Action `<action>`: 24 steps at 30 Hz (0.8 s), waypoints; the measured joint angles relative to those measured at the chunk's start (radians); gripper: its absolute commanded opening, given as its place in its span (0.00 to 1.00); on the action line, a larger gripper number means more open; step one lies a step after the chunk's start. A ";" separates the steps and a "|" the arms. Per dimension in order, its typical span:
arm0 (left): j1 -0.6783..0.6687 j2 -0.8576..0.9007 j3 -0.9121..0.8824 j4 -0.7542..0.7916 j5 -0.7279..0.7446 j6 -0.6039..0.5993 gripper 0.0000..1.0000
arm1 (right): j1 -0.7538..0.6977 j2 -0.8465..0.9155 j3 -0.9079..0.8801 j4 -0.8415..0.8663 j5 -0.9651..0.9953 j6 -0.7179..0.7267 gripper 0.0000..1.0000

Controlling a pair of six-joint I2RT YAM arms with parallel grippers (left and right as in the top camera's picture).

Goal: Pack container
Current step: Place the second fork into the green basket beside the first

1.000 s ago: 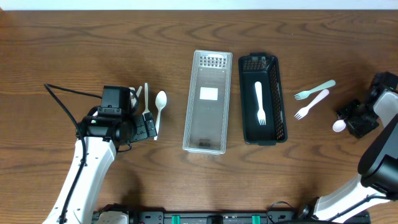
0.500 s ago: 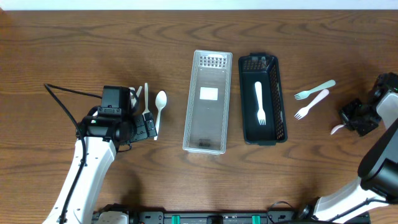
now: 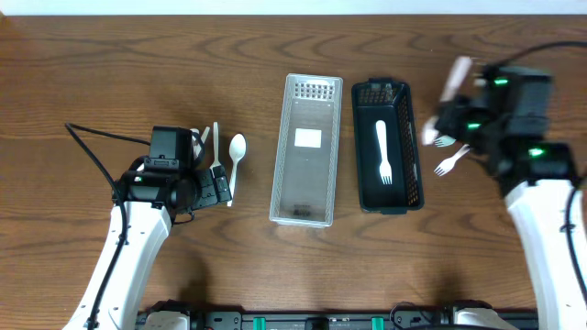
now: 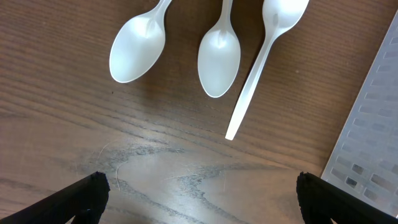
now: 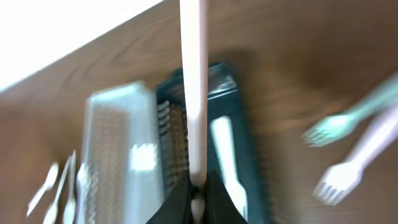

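Observation:
My right gripper (image 3: 456,117) is shut on a pink spoon (image 5: 193,93), whose handle sticks straight out from the jaws. It hovers blurred just right of the black container (image 3: 359,156), which holds a white fork (image 3: 383,151). The clear container (image 3: 278,156) stands beside it on the left. A pale green fork (image 5: 348,121) and a pink fork (image 3: 451,163) lie on the table under the right gripper. My left gripper (image 4: 199,199) is open above bare wood, just short of three white spoons (image 4: 219,56).
The clear container's perforated edge (image 4: 373,124) shows at the right of the left wrist view. A black cable (image 3: 96,137) trails left of the left arm. Bare wood lies in front of both containers.
The right gripper shut on the pink spoon at the far right, lifted it and swung left to beside the black container. The left arm has not moved.

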 measured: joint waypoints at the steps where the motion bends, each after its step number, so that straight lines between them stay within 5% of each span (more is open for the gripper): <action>1: 0.000 0.000 0.000 0.000 0.000 0.000 0.98 | 0.058 0.009 0.000 -0.001 0.044 -0.003 0.01; 9: 0.000 0.000 0.000 0.000 0.000 0.000 0.98 | 0.257 0.271 -0.004 0.036 0.225 -0.026 0.01; 11: 0.000 0.000 0.000 0.000 0.000 0.000 0.98 | 0.264 0.333 -0.014 0.044 0.240 -0.030 0.23; 13: 0.000 0.000 0.000 0.000 0.000 0.000 0.98 | 0.264 0.356 -0.026 0.043 0.248 -0.038 0.63; 17: 0.000 0.000 0.000 0.000 0.000 0.000 0.98 | 0.261 0.321 -0.026 0.053 0.259 -0.048 0.88; 20: 0.000 0.000 0.000 0.000 0.000 0.000 0.98 | 0.240 0.245 -0.025 0.061 0.261 -0.061 0.92; 24: 0.000 0.000 0.000 0.000 0.000 0.000 0.98 | 0.134 0.127 -0.010 0.059 0.264 -0.065 0.84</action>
